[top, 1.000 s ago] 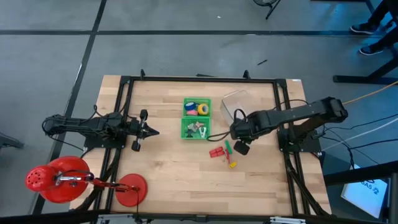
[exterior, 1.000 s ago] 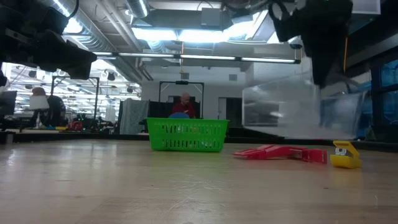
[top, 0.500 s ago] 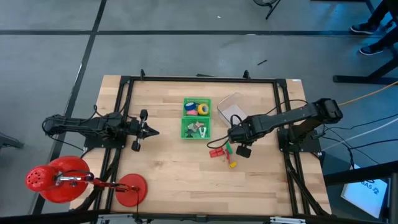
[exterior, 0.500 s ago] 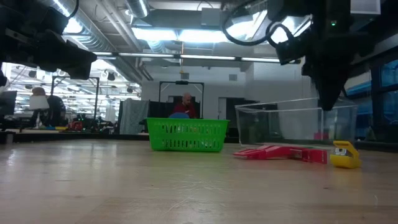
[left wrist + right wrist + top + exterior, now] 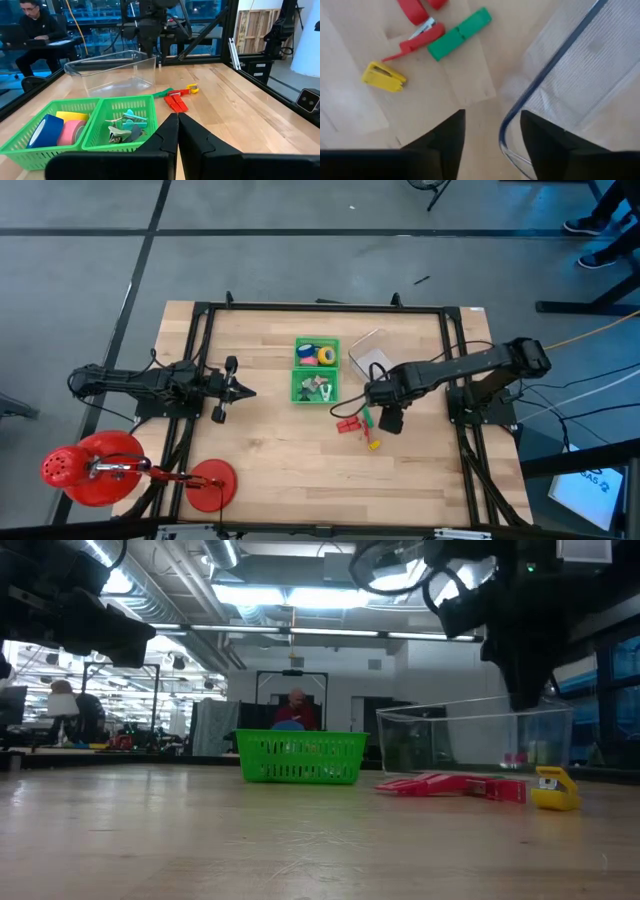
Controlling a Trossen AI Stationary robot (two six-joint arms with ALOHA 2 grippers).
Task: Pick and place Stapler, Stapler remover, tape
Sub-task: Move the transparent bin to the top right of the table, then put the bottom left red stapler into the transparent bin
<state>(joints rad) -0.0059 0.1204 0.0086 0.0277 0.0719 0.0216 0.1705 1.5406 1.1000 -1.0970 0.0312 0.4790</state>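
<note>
A clear plastic container (image 5: 368,352) stands on the table to the right of two green baskets. The far basket (image 5: 317,353) holds blue, yellow and pink tape rolls (image 5: 55,131). The near basket (image 5: 315,387) holds claw-shaped staple removers (image 5: 125,127). Red staplers (image 5: 348,423), a green one (image 5: 459,34) and a yellow one (image 5: 384,76) lie on the wood near the container. My right gripper (image 5: 492,131) is open above the container's near corner. My left gripper (image 5: 248,391) is shut and empty at the table's left. My right gripper comes from above with its fingers on either side of the clear container's rim at its near corner (image 5: 506,125), one over the inside and one outside. I cannot tell whether either finger touches the rim. The container stands on the table.
A black frame (image 5: 205,315) runs around the wooden table. A red lamp-like object (image 5: 92,468) and a red disc (image 5: 212,480) sit at the near left corner. Bare wood lies between the left gripper and the baskets. People show in the room beyond.
My right gripper has gone down and a little toward the table's left with the clear container. The container was lifted and tilted a second ago and now stands level on the table.
</note>
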